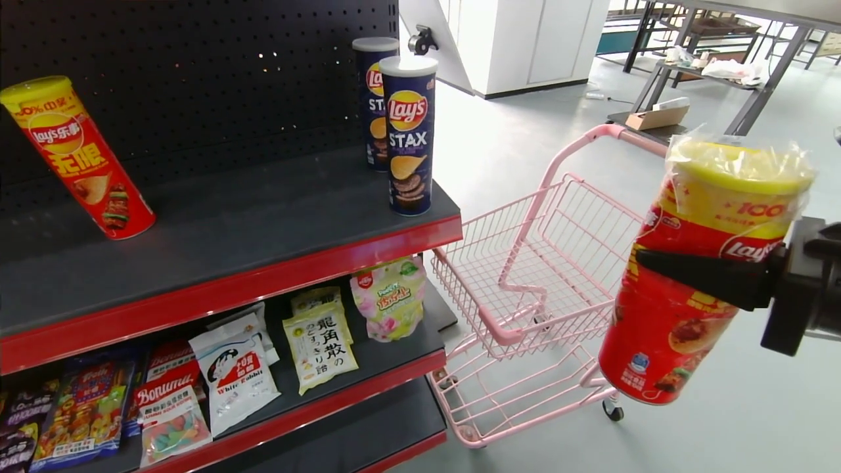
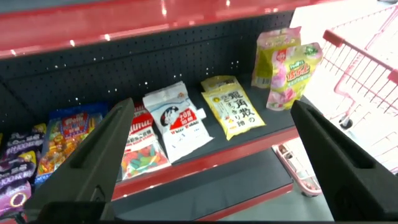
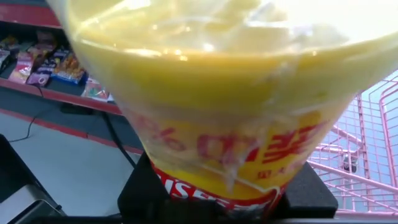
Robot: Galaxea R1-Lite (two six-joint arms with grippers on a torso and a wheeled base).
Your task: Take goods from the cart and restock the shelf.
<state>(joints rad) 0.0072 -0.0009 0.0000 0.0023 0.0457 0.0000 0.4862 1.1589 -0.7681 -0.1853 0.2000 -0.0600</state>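
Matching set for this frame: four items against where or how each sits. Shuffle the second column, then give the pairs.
Items:
1. wrapped red can
2. bare red can
3. blue cans
4. pink cart

Places or states:
a. upright, at the right end of the top shelf
b. on the floor, right of the shelf
c. clamped in the right gripper, off the shelf
d. tilted, on the left part of the top shelf

Pairs: 1-c, 2-d, 3-a, 4-b

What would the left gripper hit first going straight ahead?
Likely the white plastic snack pouch on the dark lower shelf, centred ahead of the open left gripper; depth unclear, the yellow sachet beside it is possible.
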